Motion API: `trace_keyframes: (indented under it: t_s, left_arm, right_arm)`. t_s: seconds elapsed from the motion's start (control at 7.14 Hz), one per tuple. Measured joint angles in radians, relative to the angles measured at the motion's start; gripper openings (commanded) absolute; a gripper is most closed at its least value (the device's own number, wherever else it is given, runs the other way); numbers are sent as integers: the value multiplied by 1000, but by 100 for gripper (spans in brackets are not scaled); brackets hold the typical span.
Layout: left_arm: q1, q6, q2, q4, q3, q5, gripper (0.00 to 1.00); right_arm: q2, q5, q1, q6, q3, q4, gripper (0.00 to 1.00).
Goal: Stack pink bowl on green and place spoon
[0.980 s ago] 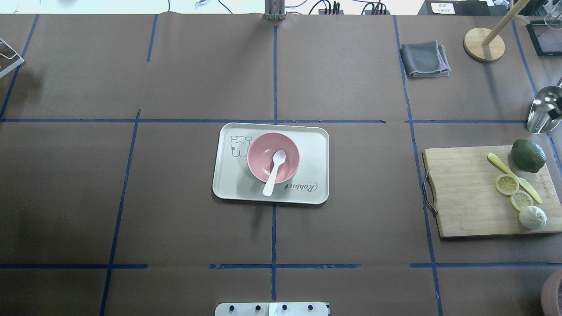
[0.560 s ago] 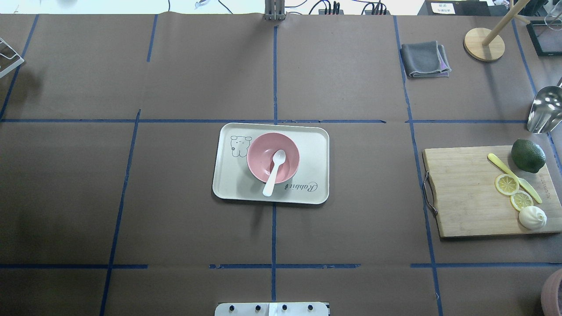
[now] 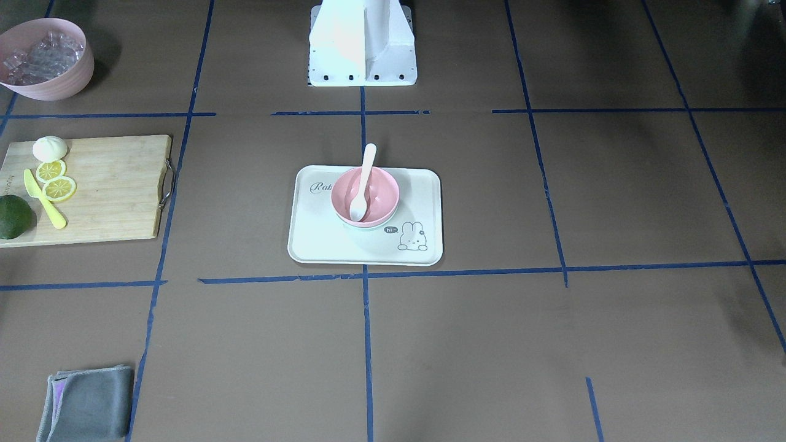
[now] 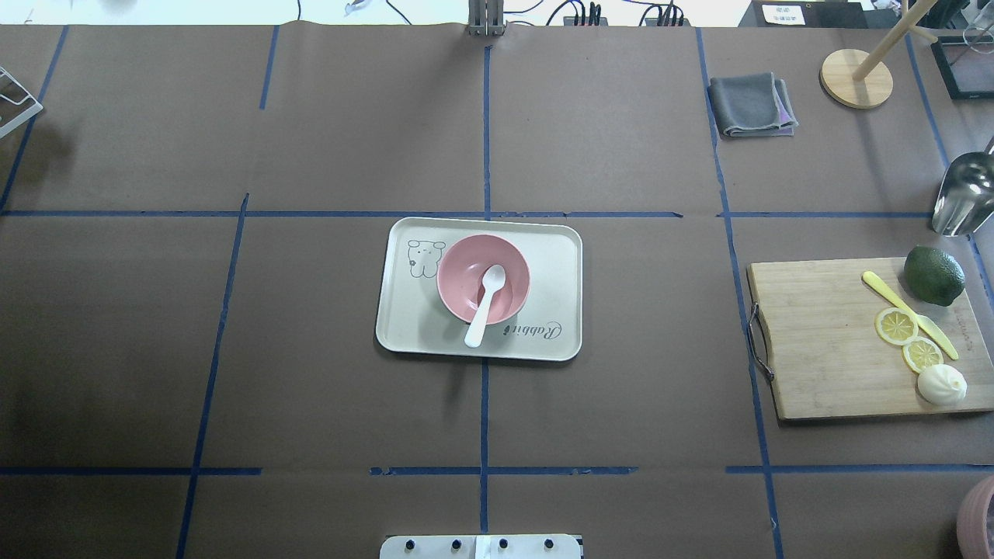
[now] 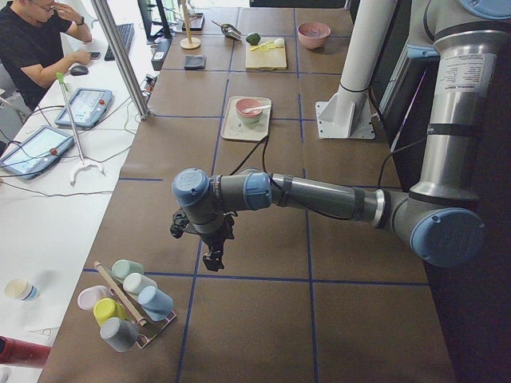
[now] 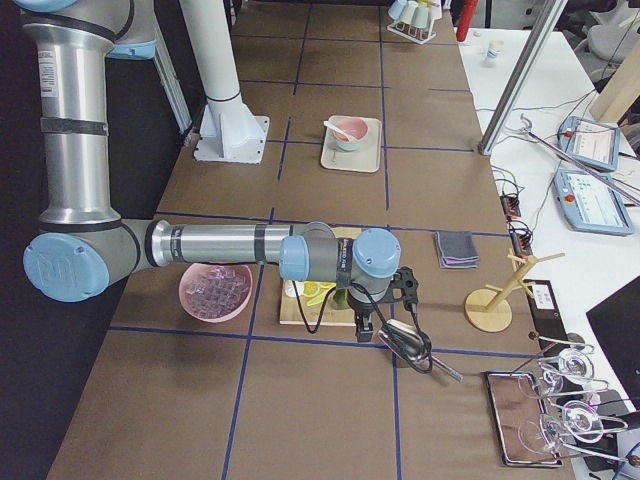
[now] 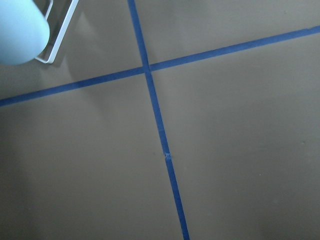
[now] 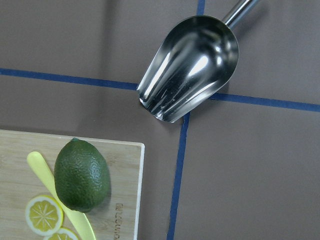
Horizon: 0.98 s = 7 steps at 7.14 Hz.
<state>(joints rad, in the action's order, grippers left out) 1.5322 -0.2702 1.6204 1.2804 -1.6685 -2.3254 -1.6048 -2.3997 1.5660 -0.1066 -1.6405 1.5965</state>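
Brown table point(image 4: 621, 155), gridded with blue tape. A cream tray point(image 4: 561, 260) is set at centre, and a bamboo cutting board point(image 4: 823, 341), folded grey cloth point(image 4: 750, 104), steel scoop point(image 4: 961, 194) and wooden stand point(image 4: 856, 78) are laid toward the robot's right.

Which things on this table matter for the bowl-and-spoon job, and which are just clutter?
Job: pink bowl, green bowl under it, white spoon, tray.

Lying about: cutting board, lemon slices, green fruit, yellow knife, grey cloth, metal scoop, ice bowl, cup rack.
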Motion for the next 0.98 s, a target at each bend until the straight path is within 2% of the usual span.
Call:
trace_keyframes:
  t_s: [0.14,0.56,0.98]
  left_arm:
    - [12,-1,-21,30,8,-1,100]
    - [24,8,-78,237,109,-6,100]
    - [33,16,-72,234,123,-6,100]
  right_arm:
    - [-12,-3,6,3,2,-21,100]
    - [-30,-19,26,5,3,-34,100]
    - [-42,-24,29,6,3,-36,100]
